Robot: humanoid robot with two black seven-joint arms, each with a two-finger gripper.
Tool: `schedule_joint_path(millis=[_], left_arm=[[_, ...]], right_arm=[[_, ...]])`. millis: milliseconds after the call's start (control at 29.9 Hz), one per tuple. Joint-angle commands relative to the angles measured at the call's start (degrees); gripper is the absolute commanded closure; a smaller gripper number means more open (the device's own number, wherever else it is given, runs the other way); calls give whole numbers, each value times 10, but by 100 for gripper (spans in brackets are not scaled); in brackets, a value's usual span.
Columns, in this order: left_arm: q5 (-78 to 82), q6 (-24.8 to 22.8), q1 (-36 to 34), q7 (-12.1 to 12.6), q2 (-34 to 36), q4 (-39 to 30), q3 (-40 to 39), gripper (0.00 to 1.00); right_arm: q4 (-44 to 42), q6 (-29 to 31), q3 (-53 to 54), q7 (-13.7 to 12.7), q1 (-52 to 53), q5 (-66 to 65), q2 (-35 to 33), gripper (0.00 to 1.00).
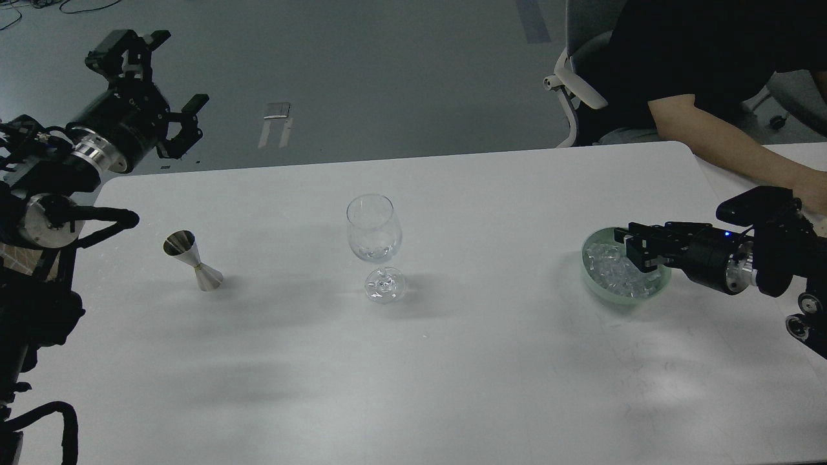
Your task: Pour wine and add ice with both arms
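Right, the white table point(413, 387) fills the lower part of the head view, and dead centre stands the wine glass point(375, 242), upright on its foot, with what may be something clear low in its bowl, though it is too faint to call. Over at 9 o'clock from the glass, well apart from it, a steel jigger point(192, 260) stands a little tilted on the tabletop.

Swing to 3 o'clock and there is the pale green bowl point(591, 274), heaped with the ice point(610, 271), small glossy clear cubes piled together. The right gripper point(636, 248) reaches in from the right edge, level over the bowl's rim, its dark fingers right above the cubes; from this angle I cannot tell whether the fingers are spread or closed, or whether they touch any ice.

Up at 10 o'clock, the left gripper point(174, 97) hangs off the table's far left corner, above the grey floor, fingers spread wide apart and holding nothing.

At 1 o'clock a person in a black shirt point(704, 58) sits in a chair point(572, 90), bare forearm point(730, 148) resting on the table's far right corner, near the right arm
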Motion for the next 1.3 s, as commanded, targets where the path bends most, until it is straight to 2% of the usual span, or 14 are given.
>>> schedule_joint_path(millis=[0,434,668,735,1270], left_arm=[[0,0,0,0,0,0,0,2],[0,0,0,-1,-8,0,0,2],[0,0,-3,-1,-15,0,0,2],[0,0,-4,-1,-20,0,0,2],[0,0,-4,-1,-25,0,0,2]], right_arm=[[23,10,0,0,-5,13,-29,71],[56,49,0,-1,-24,18,-58,68],[53,49,0,-1,-24,17,-58,60],[52,49,0,-1,-24,17,-58,55],[38,50,-2,-2,-39,15,-44,53]])
